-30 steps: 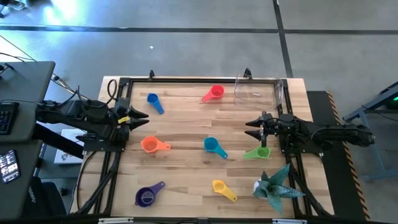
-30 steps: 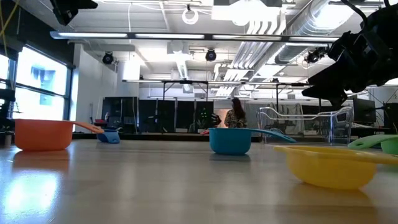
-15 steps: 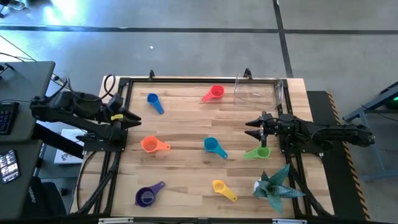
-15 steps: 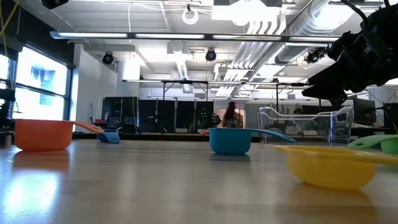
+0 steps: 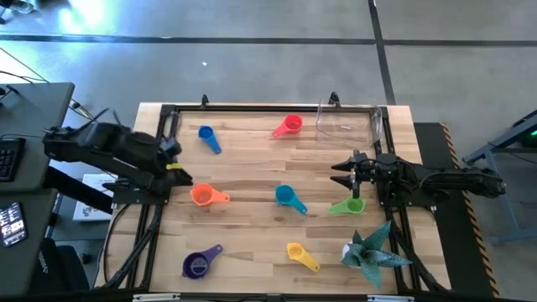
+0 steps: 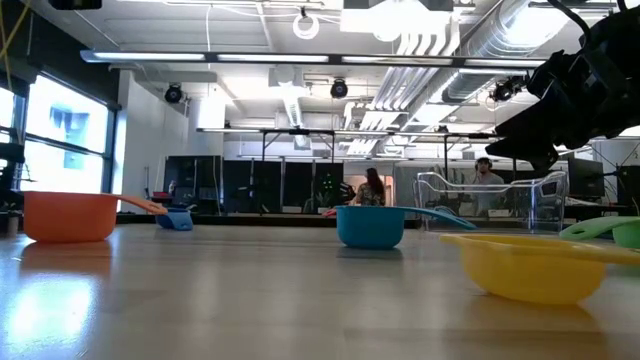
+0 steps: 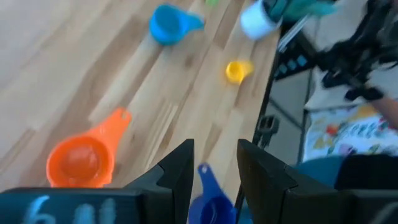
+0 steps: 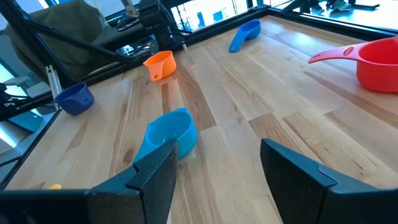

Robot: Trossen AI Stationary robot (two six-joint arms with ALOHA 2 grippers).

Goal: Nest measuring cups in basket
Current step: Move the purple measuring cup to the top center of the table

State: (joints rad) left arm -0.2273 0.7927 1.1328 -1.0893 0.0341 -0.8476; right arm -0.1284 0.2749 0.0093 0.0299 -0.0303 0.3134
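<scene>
We see the clear, thin-rimmed rectangular basket (image 5: 350, 124) empty at the wooden table's far right corner, partly cut off by the right gripper (image 6: 530, 135) in the low view. That gripper (image 5: 341, 173) hovers parted and empty below the basket, just above the small green plastic cup (image 5: 347, 205). The left gripper (image 5: 179, 175), fingers apart and empty, sits farthest from the basket beside the orange cup (image 5: 204, 195).

The wooden table (image 5: 252, 168) is carrying seven measuring cups, all sitting well apart: blue (image 5: 208, 137), red (image 5: 288, 126), orange (image 5: 204, 195), teal (image 5: 288, 198), green (image 5: 348, 205), purple (image 5: 199, 263), yellow (image 5: 300, 254). The clear basket (image 5: 348, 124) is sitting in a back corner, the teal origami plant (image 5: 369, 248) in a front corner.
</scene>
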